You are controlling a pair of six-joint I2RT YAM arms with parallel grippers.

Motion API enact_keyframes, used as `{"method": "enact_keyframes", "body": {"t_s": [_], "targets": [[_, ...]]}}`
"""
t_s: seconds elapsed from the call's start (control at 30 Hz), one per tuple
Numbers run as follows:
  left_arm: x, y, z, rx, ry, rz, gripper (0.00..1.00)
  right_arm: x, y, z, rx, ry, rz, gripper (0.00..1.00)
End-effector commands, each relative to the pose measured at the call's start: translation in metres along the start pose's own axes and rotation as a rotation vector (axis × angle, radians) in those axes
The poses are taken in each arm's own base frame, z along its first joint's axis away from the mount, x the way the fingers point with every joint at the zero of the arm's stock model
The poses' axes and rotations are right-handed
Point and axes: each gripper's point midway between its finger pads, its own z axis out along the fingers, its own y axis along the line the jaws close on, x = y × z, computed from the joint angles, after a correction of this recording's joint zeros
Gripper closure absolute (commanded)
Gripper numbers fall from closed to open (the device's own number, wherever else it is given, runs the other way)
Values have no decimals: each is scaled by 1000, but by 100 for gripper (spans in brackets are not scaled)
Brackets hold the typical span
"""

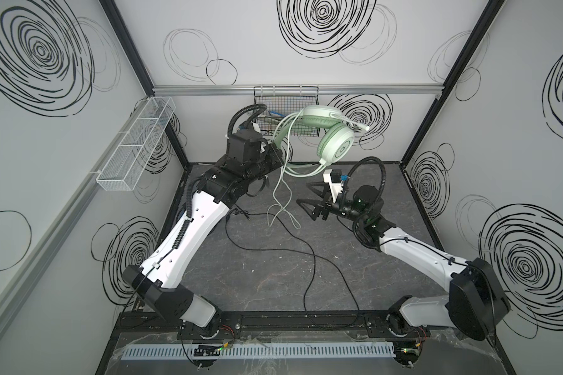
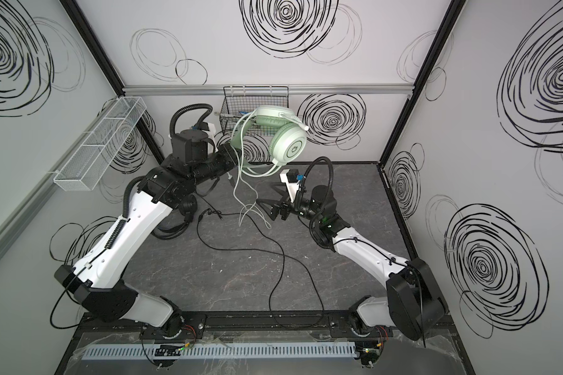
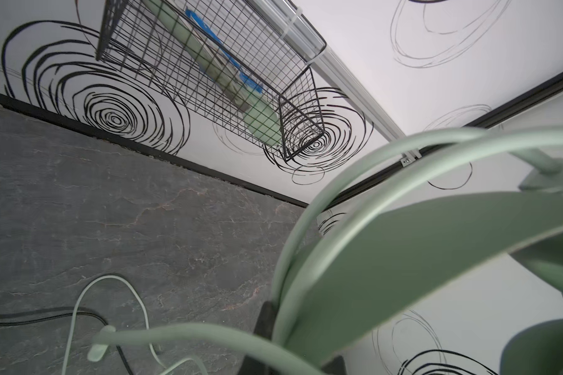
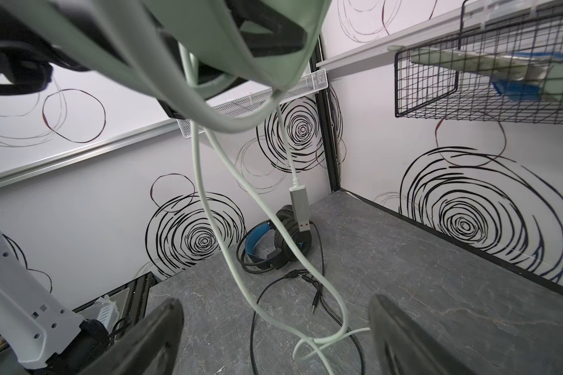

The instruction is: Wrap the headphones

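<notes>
Two headsets: the black headset (image 4: 255, 242) lies on the worktop (image 1: 273, 276) beneath the left arm, the mint-green headset (image 1: 337, 144) hangs clamped in the left claw (image 1: 278, 152) beyond the wide-apart right claw (image 1: 303, 194); two baskets: a white mesh basket (image 1: 134, 146), and a black wire basket (image 1: 264, 94) holding green-and-blue items (image 3: 208, 55).

The mint-green headset (image 1: 337, 144) looks smooth matt plastic, the basket (image 1: 267, 97) black metal wire, the tabletop (image 1: 273, 276) matt and stone-veined.

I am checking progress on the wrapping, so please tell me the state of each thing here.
mint headphones: lifted off the table, held by the headband.
white cord: hanging loose, unwrapped.
black headphones: lying on the table.
black cord: spread across the table, unwrapped.
left claw: shut on mint headphones.
right claw: open, empty.
</notes>
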Motion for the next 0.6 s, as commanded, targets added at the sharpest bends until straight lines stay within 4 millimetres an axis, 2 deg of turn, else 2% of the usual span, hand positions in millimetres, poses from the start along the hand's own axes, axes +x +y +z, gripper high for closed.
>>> {"method": "enact_keyframes", "body": {"t_s": [0.0,0.17,0.27,0.43,0.57], "targets": [[-37,-62,-41,228,-123,-53,100,-27,13,6,-54,-74,-48,7],[-36,-64,-43,232,-122,-56,100,-34,19,0,-45,-73,-46,9],[-37,-62,-43,225,-128,-51,100,-28,23,-14,-2,-24,-12,10],[-36,-58,-43,217,-135,-53,100,-27,52,-50,-12,-57,-45,13],[-33,-55,-39,209,-127,-54,100,-20,71,-46,-56,-38,-36,17]]}}
